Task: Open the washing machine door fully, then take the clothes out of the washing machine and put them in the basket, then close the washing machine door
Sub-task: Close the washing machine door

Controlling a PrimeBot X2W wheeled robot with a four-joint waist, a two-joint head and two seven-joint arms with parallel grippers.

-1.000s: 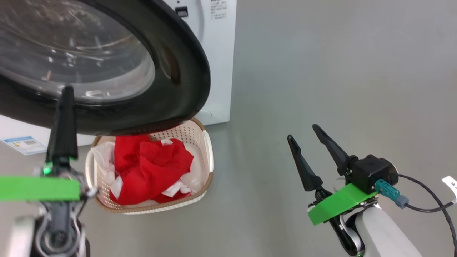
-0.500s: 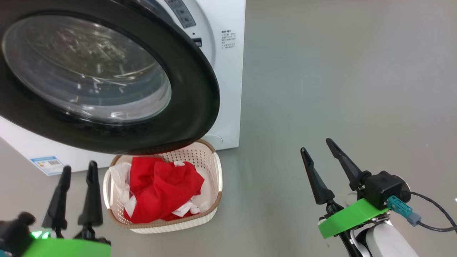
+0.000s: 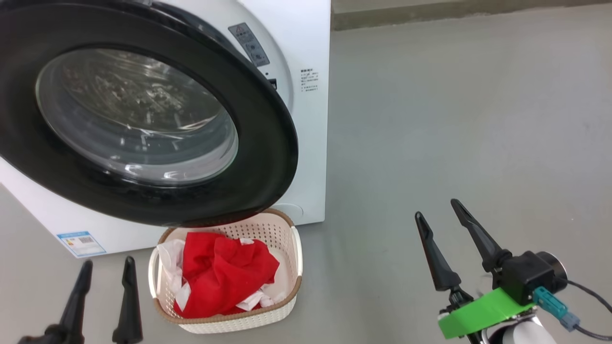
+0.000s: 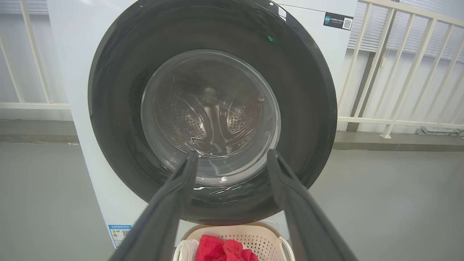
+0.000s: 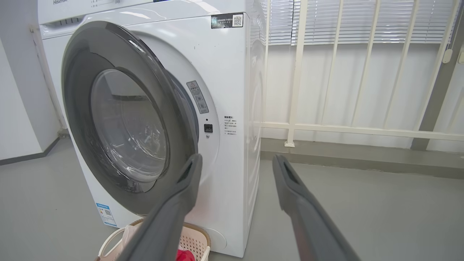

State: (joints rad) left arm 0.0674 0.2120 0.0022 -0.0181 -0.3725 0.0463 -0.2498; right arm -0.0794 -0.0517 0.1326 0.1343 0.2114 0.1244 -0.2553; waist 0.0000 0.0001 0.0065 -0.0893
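The washing machine door (image 3: 267, 143), black-rimmed with a glass bowl, stands slightly ajar against the white washing machine (image 3: 311, 48); its right edge sits off the front panel in the right wrist view (image 5: 76, 108). Below it on the floor is the cream basket (image 3: 239, 326) holding the red and white clothes (image 3: 224, 272). My left gripper (image 3: 108, 260) is open and holds nothing, left of the basket and facing the door (image 4: 119, 108). Well to the right of the basket, my right gripper (image 3: 436, 208) is also open and holds nothing. The steel drum shows through the glass.
Grey floor (image 3: 454, 119) spreads right of the machine. A blue label (image 3: 81, 243) marks the machine's lower front. A white railing (image 5: 297, 72) and a low kerb run behind and right of the machine. A pale wall (image 5: 18, 108) stands to its left.
The camera has moved, so the machine and basket sit lower in the picture. My left gripper has drawn back from the door's lower rim and now shows both fingers apart.
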